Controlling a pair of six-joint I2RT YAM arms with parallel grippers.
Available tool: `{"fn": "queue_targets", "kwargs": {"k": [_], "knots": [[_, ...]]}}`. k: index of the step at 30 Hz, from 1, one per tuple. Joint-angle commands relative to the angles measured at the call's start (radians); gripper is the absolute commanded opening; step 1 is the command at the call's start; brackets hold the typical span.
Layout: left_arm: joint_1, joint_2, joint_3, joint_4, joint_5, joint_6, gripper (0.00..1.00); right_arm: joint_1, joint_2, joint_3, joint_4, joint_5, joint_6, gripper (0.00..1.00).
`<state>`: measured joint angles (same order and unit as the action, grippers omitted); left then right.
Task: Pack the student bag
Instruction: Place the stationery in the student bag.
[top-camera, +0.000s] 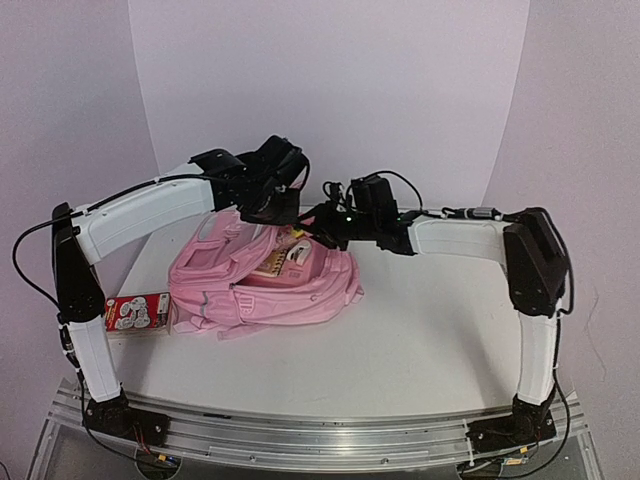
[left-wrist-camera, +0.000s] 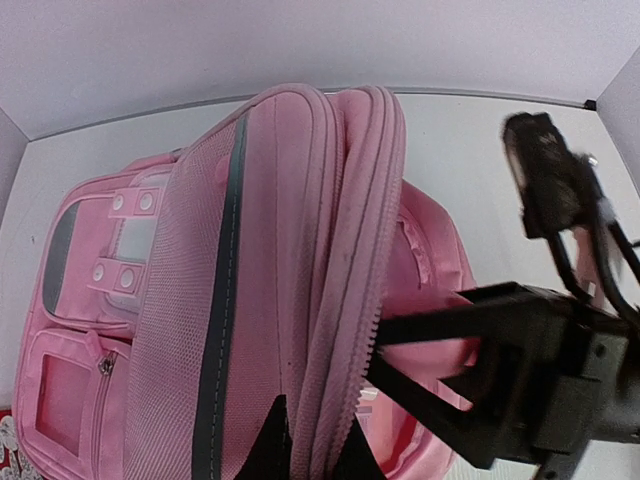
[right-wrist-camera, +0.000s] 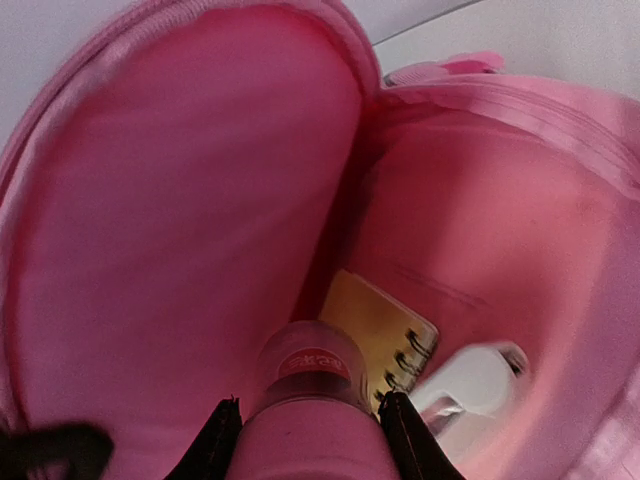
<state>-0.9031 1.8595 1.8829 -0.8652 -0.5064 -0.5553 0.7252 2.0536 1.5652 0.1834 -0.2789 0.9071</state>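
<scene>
While my left jaws, nearly closed, pinch the zip edge of the student bag (top-camera: 220, 285), my right jaws, partly open, clamp a bottle (right-wrist-camera: 305, 375) inside it.

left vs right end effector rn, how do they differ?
Grip: the left end effector pinches the student bag's zip rim; the right end effector holds a bottle, jaws wider around it.
Place: the left end effector is outside, at the raised flap's edge; the right end effector reaches into the open compartment, where a spiral notebook lies.
Shared: both are at the bag's opening.
</scene>
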Motion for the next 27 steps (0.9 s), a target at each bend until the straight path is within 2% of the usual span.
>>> {"fn": "queue_targets", "kwargs": {"k": [1,3,5,8,10,13,20,24,27], "knots": [[-0.017,-0.09,-0.017,0.188,0.015,-0.039,0.0,0.018,0.173,0.249,0.038,-0.117,0.065,0.29],[-0.016,-0.105,-0.048,0.219,0.013,-0.047,0.0,0.011,0.209,0.346,-0.113,-0.108,0.008,0.41],[-0.016,-0.124,-0.081,0.248,0.019,-0.054,0.0,0.01,0.175,0.335,-0.175,-0.062,-0.077,0.5],[-0.01,-0.148,-0.124,0.289,0.032,-0.051,0.0,0.01,0.092,0.253,-0.195,0.011,-0.14,0.6],[-0.005,-0.147,-0.13,0.3,0.044,-0.049,0.0,0.01,0.05,0.221,-0.217,0.023,-0.182,0.72],[0.002,-0.136,-0.13,0.309,0.065,-0.043,0.0,0.008,-0.002,0.182,-0.237,0.031,-0.232,0.8],[0.018,-0.122,-0.142,0.324,0.112,-0.044,0.0,0.001,-0.108,0.092,-0.269,0.106,-0.343,0.84],[0.024,-0.127,-0.15,0.333,0.137,-0.04,0.0,0.0,-0.067,0.115,-0.293,0.027,-0.321,0.74],[0.028,-0.136,-0.166,0.344,0.155,-0.028,0.02,0.002,-0.078,0.055,-0.3,0.025,-0.325,0.73]]}}
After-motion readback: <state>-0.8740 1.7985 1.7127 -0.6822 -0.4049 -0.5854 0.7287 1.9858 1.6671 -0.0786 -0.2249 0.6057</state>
